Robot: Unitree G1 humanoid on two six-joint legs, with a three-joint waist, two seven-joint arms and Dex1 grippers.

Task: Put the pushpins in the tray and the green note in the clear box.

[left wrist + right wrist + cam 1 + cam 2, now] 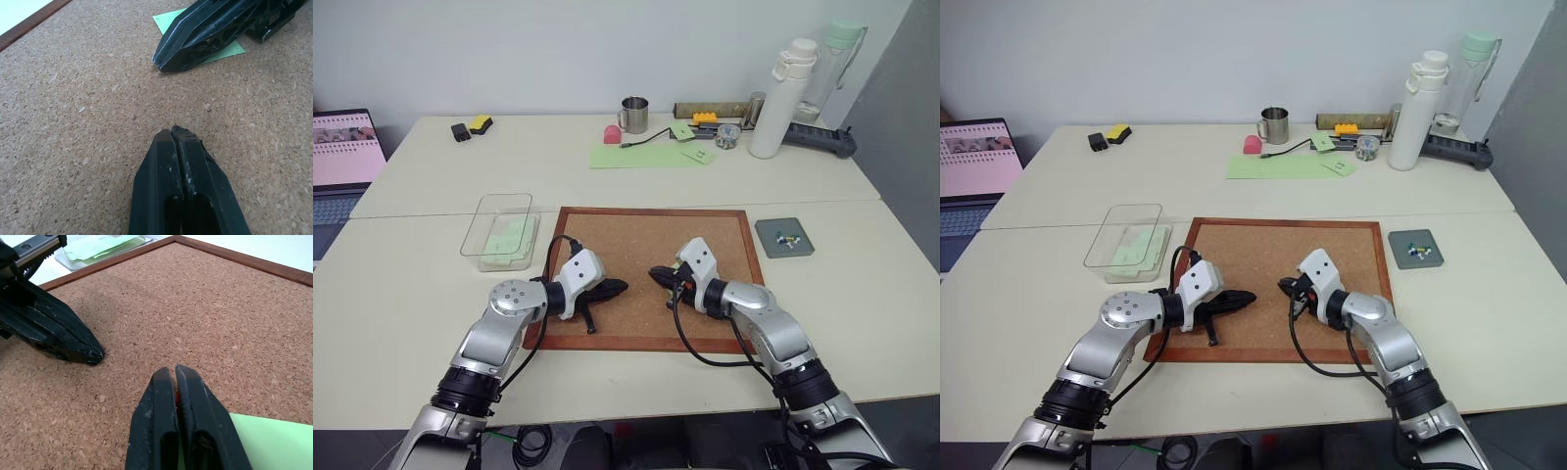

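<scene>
Green note (274,440) on corkboard, pushpins (788,238) in tray (769,235)

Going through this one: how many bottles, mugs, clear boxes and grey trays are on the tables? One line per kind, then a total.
Bottles: 2 (white bottle, clear bottle with a mint cap)
Metal mug: 1
Clear box: 1
Tray: 1
Total: 5
</scene>
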